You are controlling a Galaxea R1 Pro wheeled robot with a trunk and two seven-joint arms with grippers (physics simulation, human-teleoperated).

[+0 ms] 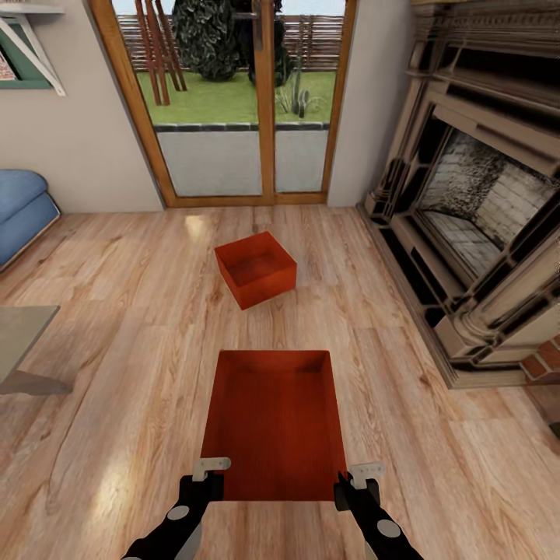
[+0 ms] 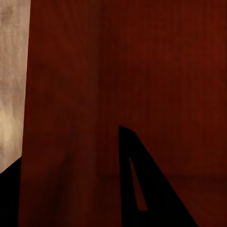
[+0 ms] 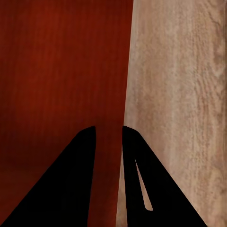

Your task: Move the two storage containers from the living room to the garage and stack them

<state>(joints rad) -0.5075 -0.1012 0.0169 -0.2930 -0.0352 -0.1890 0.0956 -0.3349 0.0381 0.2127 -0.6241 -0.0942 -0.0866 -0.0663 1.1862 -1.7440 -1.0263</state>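
One of two orange-red storage containers sits on the living room's wood plank floor (image 1: 117, 373). The near container (image 1: 272, 420) is held up just ahead of me, open side up. My left gripper (image 1: 208, 476) is at its near left corner. In the left wrist view the left gripper (image 2: 71, 146) straddles the container (image 2: 165, 71) wall with a wide gap, open. My right gripper (image 1: 358, 481) is at the near right corner. In the right wrist view the right gripper (image 3: 109, 128) pinches the thin wall of the container (image 3: 56, 71), shut. The far container (image 1: 255, 270) stands free, turned at an angle.
A brick fireplace (image 1: 474, 210) with a stepped surround runs along the right. Wood-framed glass doors (image 1: 249, 109) are straight ahead. A blue sofa (image 1: 23, 210) and a grey table corner (image 1: 23, 334) sit at the left. Open plank floor surrounds the far container.
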